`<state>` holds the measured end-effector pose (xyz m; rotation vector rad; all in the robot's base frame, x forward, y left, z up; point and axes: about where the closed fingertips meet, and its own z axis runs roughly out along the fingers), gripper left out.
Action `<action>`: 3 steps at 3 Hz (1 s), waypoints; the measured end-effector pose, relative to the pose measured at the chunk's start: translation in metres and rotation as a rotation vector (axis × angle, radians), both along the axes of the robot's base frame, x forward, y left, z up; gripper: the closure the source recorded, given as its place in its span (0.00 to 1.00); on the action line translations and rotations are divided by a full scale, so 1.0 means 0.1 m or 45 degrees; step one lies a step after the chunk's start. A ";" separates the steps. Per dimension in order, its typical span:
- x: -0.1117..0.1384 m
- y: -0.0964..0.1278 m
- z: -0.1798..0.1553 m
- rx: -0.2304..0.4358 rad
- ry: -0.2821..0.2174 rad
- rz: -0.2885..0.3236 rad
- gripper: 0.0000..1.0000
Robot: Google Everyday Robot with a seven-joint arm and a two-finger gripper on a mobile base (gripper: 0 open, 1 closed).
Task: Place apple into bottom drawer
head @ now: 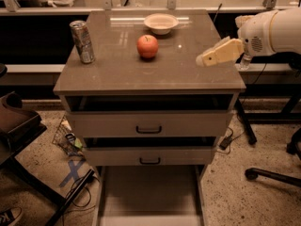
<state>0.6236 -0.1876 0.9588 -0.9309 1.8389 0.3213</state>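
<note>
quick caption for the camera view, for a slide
Gripper hovers right of the apple on the cabinet top; bottom drawer open.

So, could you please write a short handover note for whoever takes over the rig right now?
The gripper hovers over the right side of the cabinet top, to the right of the apple and not touching it.
The apple sits on the cabinet top, just in front of the white bowl; a can stands at the left.
The bottom drawer is pulled out, with nothing visible inside.
Done: drawer open.
Left: grasp the apple, lower it into the bottom drawer, release.
</note>
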 end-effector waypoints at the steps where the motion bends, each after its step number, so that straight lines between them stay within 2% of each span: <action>1: 0.76 0.46 -0.26 -0.028 -0.065 -0.056 0.00; 2: 1.27 0.71 -0.47 0.003 -0.100 -0.105 0.00; 3: 1.54 1.02 -0.58 0.090 -0.095 -0.067 0.00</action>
